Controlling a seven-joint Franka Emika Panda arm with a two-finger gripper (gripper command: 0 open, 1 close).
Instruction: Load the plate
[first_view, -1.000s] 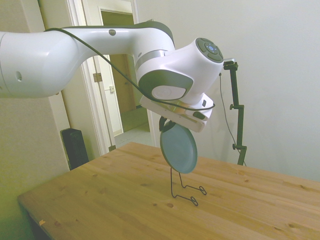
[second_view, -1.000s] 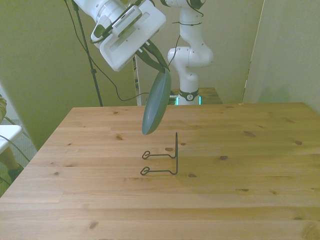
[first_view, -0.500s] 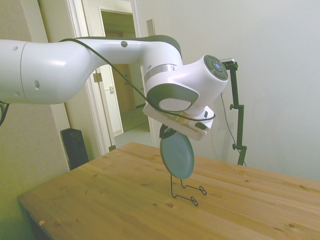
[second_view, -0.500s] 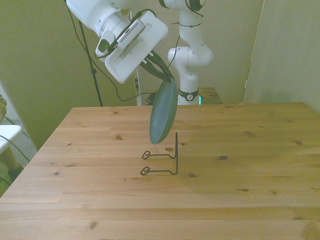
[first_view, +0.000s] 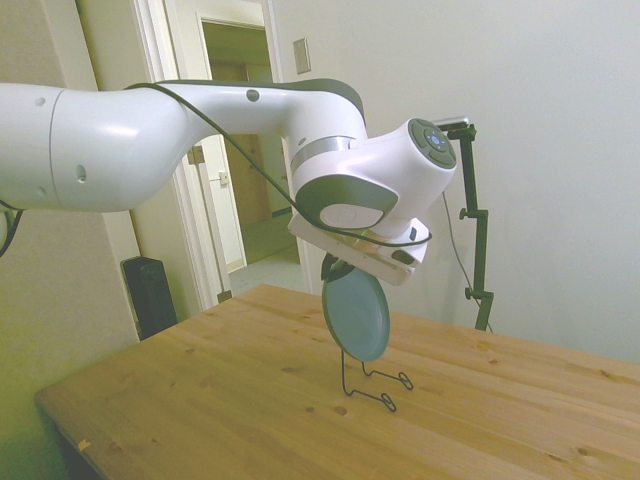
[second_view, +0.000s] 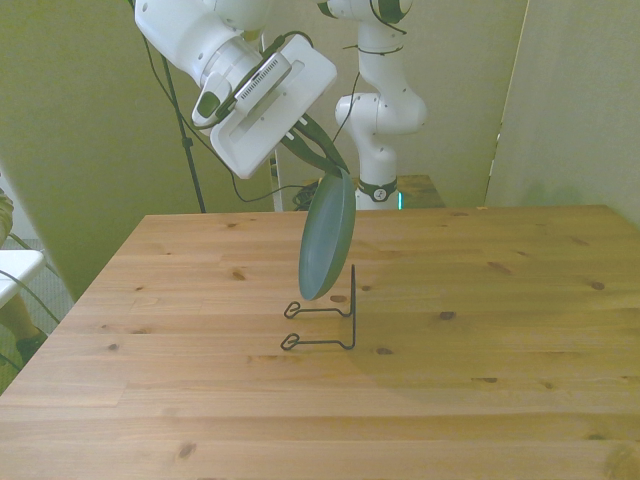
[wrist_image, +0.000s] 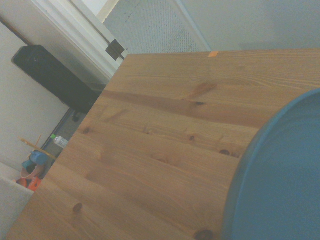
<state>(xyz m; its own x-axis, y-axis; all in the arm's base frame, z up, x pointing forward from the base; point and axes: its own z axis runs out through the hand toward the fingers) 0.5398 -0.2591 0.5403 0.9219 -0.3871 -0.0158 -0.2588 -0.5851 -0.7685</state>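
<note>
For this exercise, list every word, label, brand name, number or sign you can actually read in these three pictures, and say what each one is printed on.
No readable text in any view.
The plate is plain, with no print.
The wire stand and the wooden table carry no label.
The small orange tag at the table's edge shows no legible writing.
The markings on the buttons on top of the arm's wrist are too small to read.

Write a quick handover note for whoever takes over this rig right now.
Gripper: shut on the plate's top rim.
Plate: held on edge, tilted, in the air just above the black wire stand on the table. Whether it touches the stand's upright wire cannot be told.
Done: plate picked up and brought to the stand.
Left: lower it into the stand, let go, pull the arm away.
</note>
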